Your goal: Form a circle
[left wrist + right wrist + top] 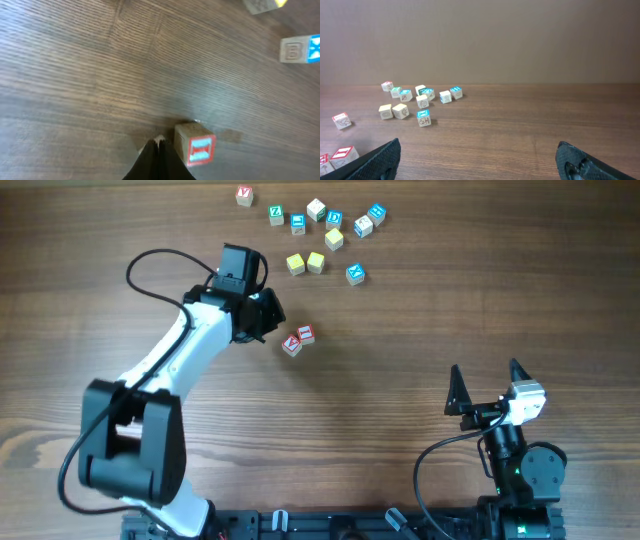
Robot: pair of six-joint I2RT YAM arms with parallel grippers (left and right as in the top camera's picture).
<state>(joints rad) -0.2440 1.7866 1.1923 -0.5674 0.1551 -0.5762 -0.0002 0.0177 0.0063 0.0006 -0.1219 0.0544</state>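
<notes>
No circle of cubes shows in any view. Two red-lettered cubes (292,345) (306,334) lie side by side on the table's middle. My left gripper (276,322) is shut and empty, with its tips low just up and left of the pair. In the left wrist view the closed fingers (159,146) sit right beside one red-lettered cube (196,145); whether they touch it I cannot tell. My right gripper (486,370) (480,165) stands wide open near the front right, with nothing between its fingers.
Several loose cubes lie scattered at the back: three plain yellow ones (296,264) (316,262), several blue-lettered ones (355,274), a green-lettered one (276,214) and a red-lettered one (244,195). Bare wood separates the right gripper from the cubes.
</notes>
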